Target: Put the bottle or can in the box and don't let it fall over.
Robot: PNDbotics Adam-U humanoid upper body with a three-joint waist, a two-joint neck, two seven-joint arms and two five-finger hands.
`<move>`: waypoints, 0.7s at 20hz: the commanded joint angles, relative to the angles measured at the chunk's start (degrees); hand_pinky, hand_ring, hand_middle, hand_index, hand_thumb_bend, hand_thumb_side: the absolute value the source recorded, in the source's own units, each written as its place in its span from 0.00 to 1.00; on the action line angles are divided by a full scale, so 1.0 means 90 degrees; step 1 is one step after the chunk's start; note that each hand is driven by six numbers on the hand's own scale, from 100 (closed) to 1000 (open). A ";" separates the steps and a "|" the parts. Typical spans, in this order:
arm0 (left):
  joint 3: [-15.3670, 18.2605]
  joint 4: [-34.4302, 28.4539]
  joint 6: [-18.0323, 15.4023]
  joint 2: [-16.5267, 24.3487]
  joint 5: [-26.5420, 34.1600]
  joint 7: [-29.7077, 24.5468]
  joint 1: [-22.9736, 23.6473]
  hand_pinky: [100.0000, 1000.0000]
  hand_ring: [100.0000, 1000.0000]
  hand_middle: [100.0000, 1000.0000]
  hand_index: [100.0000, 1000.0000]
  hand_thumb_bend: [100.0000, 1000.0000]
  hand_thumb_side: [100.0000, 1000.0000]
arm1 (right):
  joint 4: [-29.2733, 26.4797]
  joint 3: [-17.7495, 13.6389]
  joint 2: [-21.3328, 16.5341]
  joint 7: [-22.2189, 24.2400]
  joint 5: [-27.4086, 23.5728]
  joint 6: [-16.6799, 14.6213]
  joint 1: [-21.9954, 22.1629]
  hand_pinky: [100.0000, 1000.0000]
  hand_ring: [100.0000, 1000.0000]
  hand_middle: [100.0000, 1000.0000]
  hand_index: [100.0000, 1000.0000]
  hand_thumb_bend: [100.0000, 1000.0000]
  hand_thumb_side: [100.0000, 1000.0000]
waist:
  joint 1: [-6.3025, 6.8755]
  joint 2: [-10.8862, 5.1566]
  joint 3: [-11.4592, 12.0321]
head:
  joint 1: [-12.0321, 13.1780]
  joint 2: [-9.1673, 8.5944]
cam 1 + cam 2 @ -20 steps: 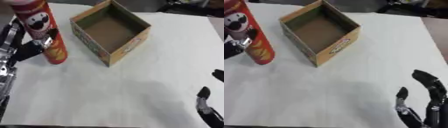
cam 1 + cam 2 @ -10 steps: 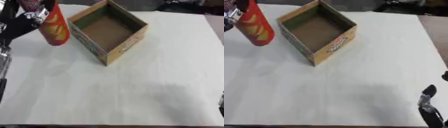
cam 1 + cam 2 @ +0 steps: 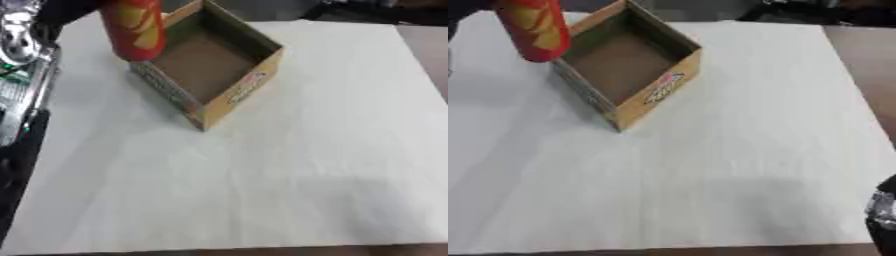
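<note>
A tall red can (image 3: 136, 30) with yellow print hangs upright in the air over the left rim of the open cardboard box (image 3: 247, 91); its top is cut off by the upper edge of the view. My left hand (image 3: 72, 9) shows only as a dark shape behind the can's upper part at the top left, holding it. The box stands on the white sheet with its opening upward and nothing inside. Of my right hand only a dark and silver bit (image 3: 883, 216) shows at the lower right edge of the right eye view.
The white sheet (image 3: 289, 180) stretches wide in front and to the right of the box. Silver and black parts of my left arm (image 3: 19, 42) lie along the sheet's left edge. Brown table top shows past the right edge.
The can has been lifted off the table and carried right, from beside the box to over its left rim. My right hand has moved almost out of the lower right corner. The view has shifted too.
</note>
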 commanded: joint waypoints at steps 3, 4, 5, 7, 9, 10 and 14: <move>-0.0077 0.0825 -0.0233 -0.0336 -0.0108 0.0086 -0.0556 1.00 1.00 0.85 0.48 0.00 0.46 | -0.0141 -0.0002 -0.0111 -0.0693 -0.0021 -0.0756 -0.0053 0.83 0.70 0.71 0.76 0.00 0.35 | 0.0024 -0.0026 -0.0109 | 0.0180 -0.0146; -0.0085 0.1017 -0.0312 -0.0412 -0.0111 0.0131 -0.0631 1.00 1.00 0.84 0.47 0.00 0.48 | -0.0141 0.0008 -0.0113 -0.0693 -0.0023 -0.0759 -0.0068 0.83 0.70 0.71 0.76 0.00 0.35 | 0.0020 -0.0013 -0.0130 | 0.0195 -0.0164; -0.0086 0.1206 -0.0419 -0.0499 -0.0154 0.0199 -0.0708 1.00 1.00 0.84 0.47 0.00 0.48 | -0.0141 0.0020 -0.0113 -0.0693 -0.0027 -0.0765 -0.0087 0.83 0.69 0.71 0.76 0.00 0.35 | 0.0011 0.0004 -0.0163 | 0.0217 -0.0189; -0.0068 0.1637 -0.0655 -0.0685 -0.0278 0.0345 -0.0826 1.00 1.00 0.85 0.48 0.00 0.50 | -0.0141 0.0047 -0.0103 -0.0693 -0.0028 -0.0782 -0.0126 0.83 0.69 0.71 0.76 0.00 0.34 | -0.0013 0.0046 -0.0251 | 0.0250 -0.0242; -0.0047 0.2074 -0.0905 -0.0820 -0.0382 0.0458 -0.0906 1.00 1.00 0.85 0.49 0.00 0.48 | -0.0141 0.0076 -0.0081 -0.0689 -0.0005 -0.0815 -0.0143 0.83 0.69 0.71 0.76 0.00 0.34 | -0.0034 0.0079 -0.0343 | 0.0260 -0.0275; -0.0037 0.2277 -0.1044 -0.0869 -0.0469 0.0506 -0.0939 1.00 1.00 0.85 0.49 0.00 0.46 | -0.0141 0.0089 -0.0066 -0.0691 0.0011 -0.0837 -0.0146 0.83 0.69 0.70 0.76 0.00 0.34 | -0.0042 0.0094 -0.0384 | 0.0266 -0.0291; -0.0020 0.2962 -0.1667 -0.0985 -0.1048 0.0542 -0.1002 1.00 1.00 0.95 0.82 0.00 0.37 | -0.0141 0.0101 -0.0033 -0.0693 0.0017 -0.0908 -0.0164 0.83 0.69 0.70 0.76 0.00 0.34 | -0.0054 0.0132 -0.0473 | 0.0293 -0.0334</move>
